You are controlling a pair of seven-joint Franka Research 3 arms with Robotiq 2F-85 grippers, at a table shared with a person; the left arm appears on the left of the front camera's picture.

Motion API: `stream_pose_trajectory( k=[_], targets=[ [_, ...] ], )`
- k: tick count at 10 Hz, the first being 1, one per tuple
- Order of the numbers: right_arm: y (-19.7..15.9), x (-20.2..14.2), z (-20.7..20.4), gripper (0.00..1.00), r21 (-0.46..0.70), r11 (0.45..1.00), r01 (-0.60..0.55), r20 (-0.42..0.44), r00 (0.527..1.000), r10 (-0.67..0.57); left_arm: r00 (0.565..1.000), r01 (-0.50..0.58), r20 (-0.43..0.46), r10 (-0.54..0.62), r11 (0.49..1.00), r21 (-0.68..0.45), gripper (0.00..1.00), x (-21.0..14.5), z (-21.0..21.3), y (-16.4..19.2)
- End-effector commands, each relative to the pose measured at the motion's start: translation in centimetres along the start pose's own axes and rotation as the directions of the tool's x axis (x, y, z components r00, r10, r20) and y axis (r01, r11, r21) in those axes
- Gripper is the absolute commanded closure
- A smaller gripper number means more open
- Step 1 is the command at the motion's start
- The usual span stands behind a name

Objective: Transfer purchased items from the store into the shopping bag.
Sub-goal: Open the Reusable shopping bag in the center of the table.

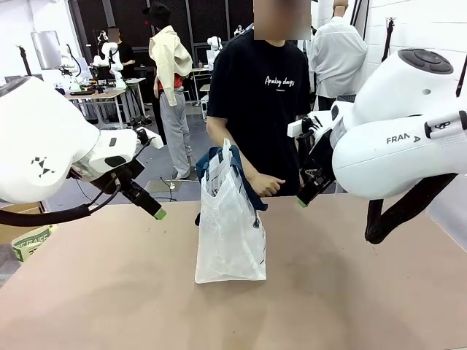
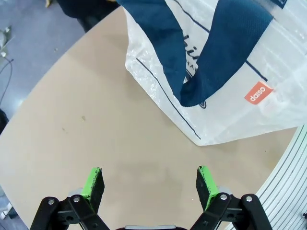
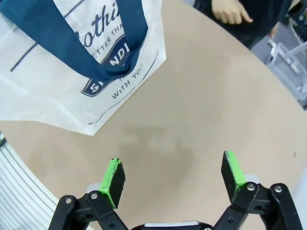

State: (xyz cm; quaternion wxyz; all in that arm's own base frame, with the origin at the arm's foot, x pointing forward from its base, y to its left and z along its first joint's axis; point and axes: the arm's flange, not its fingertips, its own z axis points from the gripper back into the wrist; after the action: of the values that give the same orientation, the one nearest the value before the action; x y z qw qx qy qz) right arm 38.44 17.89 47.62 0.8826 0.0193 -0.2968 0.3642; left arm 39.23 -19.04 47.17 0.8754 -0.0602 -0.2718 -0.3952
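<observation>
Both jaws clear of shopping bag (image 1: 230,240).

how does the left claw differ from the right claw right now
The left claw hangs left of the shopping bag, slanting down toward picture right. The right claw hangs on the bag's other side, slanting down toward picture left. The right claw is close to the person's hand, while the left claw has no hand near it. Both are open and empty, with green pads, above the table.
</observation>
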Motion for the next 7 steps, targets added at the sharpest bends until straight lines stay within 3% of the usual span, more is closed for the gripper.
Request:
stream_pose_trajectory(
  k=[1,4,5,7],
  targets=[
    [0.0,-0.4,-0.3,0.0,0.031,0.999,0.018,0.003,1.0,-0.019,1.0,-0.016,-0.001,0.016,1.0,-0.013,0.0,-0.4,-0.2,0.0],
    [0.0,-0.2,-0.2,0.0,0.006,1.0,0.004,-0.004,1.0,-0.004,1.0,-0.016,-0.001,0.016,1.0,-0.013,0.0,-0.4,-0.2,0.0],
    [0.1,-0.9,-0.3,0.0,0.122,0.992,0.032,0.006,0.999,-0.033,1.0,-0.008,-0.005,0.008,1.0,-0.006,0.0,-0.3,-0.2,-0.1],
    [-0.8,1.9,0.4,0.0,0.209,0.975,0.072,0.011,0.997,-0.076,0.992,-0.031,-0.124,0.023,0.997,-0.067,0.0,2.5,0.9,-0.8]
  ],
)
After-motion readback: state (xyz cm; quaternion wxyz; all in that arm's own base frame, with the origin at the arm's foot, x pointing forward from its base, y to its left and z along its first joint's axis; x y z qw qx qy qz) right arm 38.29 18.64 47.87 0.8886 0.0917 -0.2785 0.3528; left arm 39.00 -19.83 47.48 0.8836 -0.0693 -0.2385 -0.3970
